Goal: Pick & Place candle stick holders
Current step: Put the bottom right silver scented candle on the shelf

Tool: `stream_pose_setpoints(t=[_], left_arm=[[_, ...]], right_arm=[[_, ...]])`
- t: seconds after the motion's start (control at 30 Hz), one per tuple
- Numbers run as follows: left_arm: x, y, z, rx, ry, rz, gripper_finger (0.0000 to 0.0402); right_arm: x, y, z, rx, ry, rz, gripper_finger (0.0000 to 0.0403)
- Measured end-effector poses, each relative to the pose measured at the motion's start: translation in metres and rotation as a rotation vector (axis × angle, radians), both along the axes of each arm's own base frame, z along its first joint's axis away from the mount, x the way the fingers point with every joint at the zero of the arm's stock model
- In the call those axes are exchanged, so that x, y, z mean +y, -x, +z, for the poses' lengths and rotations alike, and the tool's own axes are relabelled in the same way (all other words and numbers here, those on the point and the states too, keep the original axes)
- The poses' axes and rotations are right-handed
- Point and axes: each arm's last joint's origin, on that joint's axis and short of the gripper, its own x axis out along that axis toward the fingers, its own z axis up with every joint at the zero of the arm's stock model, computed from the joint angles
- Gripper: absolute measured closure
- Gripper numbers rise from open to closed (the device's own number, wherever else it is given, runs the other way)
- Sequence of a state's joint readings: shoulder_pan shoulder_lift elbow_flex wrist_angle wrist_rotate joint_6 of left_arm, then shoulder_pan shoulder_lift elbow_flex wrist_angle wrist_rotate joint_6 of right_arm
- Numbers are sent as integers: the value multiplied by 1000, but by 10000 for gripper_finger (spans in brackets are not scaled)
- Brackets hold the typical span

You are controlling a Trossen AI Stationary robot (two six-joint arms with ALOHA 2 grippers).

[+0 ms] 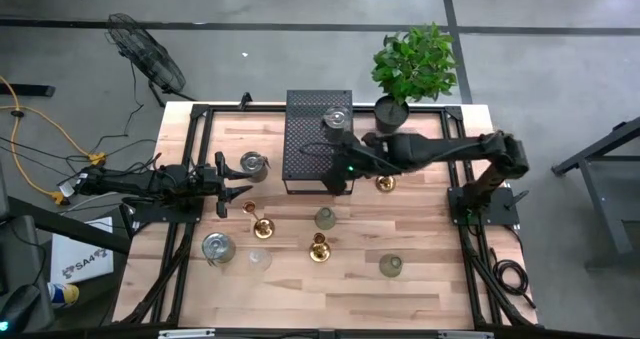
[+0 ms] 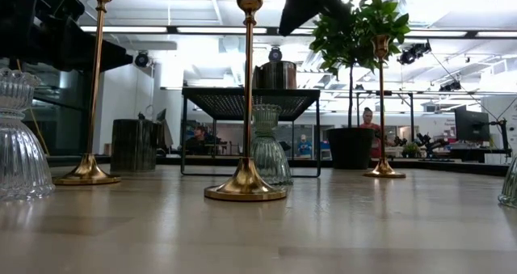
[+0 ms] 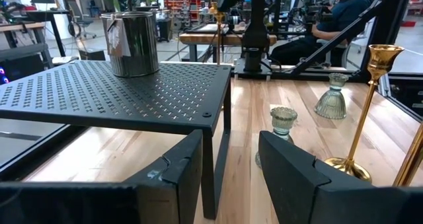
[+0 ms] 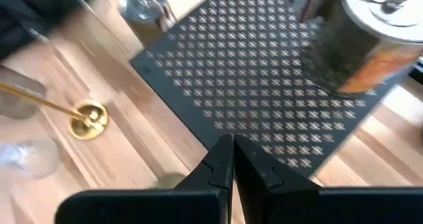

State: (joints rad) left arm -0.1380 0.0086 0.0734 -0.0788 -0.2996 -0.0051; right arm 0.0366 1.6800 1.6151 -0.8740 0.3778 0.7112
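Candle holders sit all over our wooden counter, and one silvery cup already stands on top of the black box, so we think the box is where they all should go. Our right pincer hangs over the front edge of that box with its two fingers pressed together and nothing between them. We think it is empty because it has no holder to carry right now. Our left pincer waits low at the left side of the counter, partly open, with nothing in it, facing the box and a silvery cup just beside it. Three gold holders stand upright on their round feet: one near the left pincer, one in the middle, and one close under the right arm. A green glass cup sits between them, another farther to the front right, and a clear glass cup and a silvery cup rest at the front left. A green plant stands at the back corner, out of the way.
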Motion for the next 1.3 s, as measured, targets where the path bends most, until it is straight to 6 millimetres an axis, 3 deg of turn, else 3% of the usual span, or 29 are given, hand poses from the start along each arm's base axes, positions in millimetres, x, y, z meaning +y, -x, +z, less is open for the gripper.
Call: stream_pose_setpoints(t=[0.33, 0.6, 1.3], left_arm=[[0, 0, 0, 0, 0, 0, 256], [0, 0, 0, 0, 0, 0, 256], [0, 0, 0, 0, 0, -1, 256]], right_arm=[[10, -7, -60, -238, 190, -105, 399], [5, -3, -84, -268, 301, -225, 399], [-41, -11, -95, -164, 489, -177, 399]])
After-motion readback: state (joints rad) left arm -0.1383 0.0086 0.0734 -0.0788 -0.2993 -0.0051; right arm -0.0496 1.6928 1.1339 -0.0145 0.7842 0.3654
